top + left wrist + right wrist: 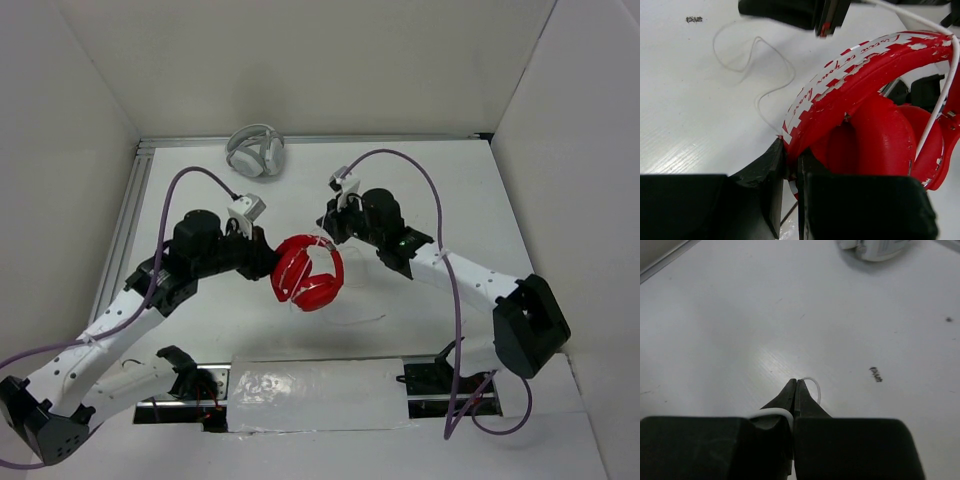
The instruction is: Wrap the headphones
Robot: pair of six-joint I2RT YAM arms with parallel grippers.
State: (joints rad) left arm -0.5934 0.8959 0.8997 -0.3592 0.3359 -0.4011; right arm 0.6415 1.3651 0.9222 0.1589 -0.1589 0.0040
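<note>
We find the left claw (791,169) pressed together on the curved headband of the bright red over-ear headphones (865,75). Its two black fingers (765,185) pinch the band near one end, where the red coating has flaked to white. Just behind that grip sits a round, padded red ear cup, with the second cup beyond it.

From above, this claw meets the red headphones from the left. They are near the middle of the flat white table (430,180), between the two arms. They do not rest on the surface but hang well above it.

The right claw (795,386) is also pressed together, and it pinches the long thin white cable (812,385). A small loop of it curls out just past the fingertips. In the overhead view this claw sits just beyond the red headphones, on their far right side. The left wrist camera shows the white cable coming down across the headband and ear cup. More of it lies in loose curves on the table beside the red headphones.

Well apart, at the far edge of the table, lie white-grey over-ear headphones (256,151). A sheet of clear plastic film (320,392) covers the near edge between the arm bases.
</note>
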